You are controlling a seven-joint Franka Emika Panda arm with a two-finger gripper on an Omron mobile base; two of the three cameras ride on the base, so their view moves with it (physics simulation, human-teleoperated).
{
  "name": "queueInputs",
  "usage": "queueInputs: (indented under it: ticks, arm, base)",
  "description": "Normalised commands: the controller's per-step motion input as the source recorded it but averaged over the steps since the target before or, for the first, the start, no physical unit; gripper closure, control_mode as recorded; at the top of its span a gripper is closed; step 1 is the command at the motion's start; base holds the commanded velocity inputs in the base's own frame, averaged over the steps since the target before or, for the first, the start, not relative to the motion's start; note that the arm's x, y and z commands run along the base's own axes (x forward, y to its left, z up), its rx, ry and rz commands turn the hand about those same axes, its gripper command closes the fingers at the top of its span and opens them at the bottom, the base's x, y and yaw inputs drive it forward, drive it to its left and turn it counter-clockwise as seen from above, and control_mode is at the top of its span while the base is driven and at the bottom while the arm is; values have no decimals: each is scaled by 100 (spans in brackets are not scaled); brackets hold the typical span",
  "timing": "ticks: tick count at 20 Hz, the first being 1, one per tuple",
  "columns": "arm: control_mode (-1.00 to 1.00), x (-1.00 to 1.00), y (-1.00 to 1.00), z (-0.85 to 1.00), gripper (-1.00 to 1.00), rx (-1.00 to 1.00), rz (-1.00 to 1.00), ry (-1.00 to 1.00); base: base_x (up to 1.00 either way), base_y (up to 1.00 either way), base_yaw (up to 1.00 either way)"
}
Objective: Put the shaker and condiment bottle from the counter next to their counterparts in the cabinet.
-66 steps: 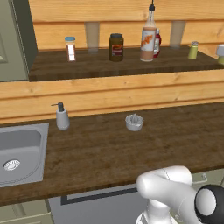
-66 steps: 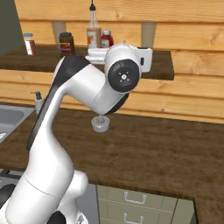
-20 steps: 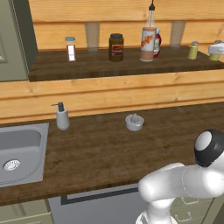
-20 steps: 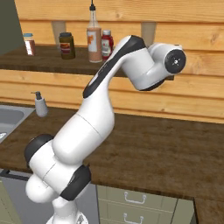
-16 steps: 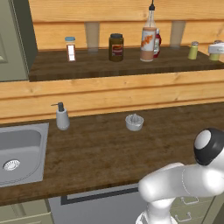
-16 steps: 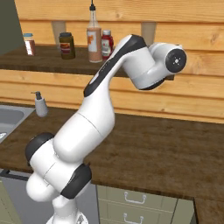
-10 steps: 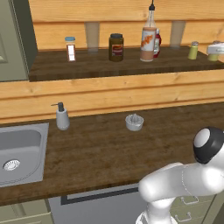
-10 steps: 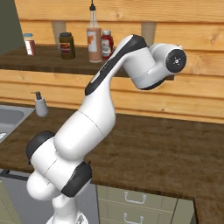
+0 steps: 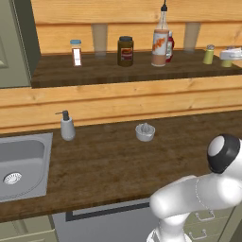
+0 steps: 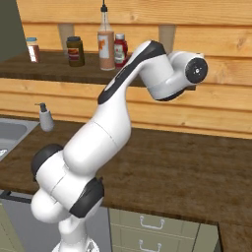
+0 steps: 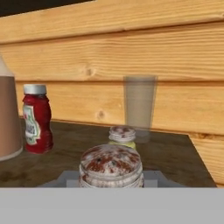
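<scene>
Your gripper point(image 11: 111, 183) is clamped on the small yellow-green shaker with its silver cap point(image 11: 111, 167), held upright. Its twin shaker point(image 11: 122, 136) stands just beyond it on the dark shelf board point(image 11: 170, 159).

Arm swung up and to the right since the first pictures.

You will find the arm point(image 10: 123, 113) in a new pose. In the right base view its round wrist joint point(image 10: 194, 70), which a few seconds ago hung in front of the middle of the shelf point(image 10: 29, 69), has travelled to the right and a little higher, and the white forearm now stretches out behind it instead of folding down over the body. In the left base view the dark-capped joint point(image 9: 223, 152) has climbed from the bottom edge to a spot level with the right end of the counter point(image 9: 118, 160).
</scene>
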Motion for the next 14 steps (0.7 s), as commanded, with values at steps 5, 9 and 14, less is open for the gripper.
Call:
queueInputs:
  ticks: [5, 9, 14]
  arm:
    - [-100, 24, 0, -7, 100, 0, 0, 0]
    - [-100, 23, 0, -4, 100, 0, 0, 0]
    - [-100, 24, 0, -4, 100, 0, 0, -1]
  base:
    - [0, 0, 0]
    - [0, 0, 0]
    - [0, 0, 0]
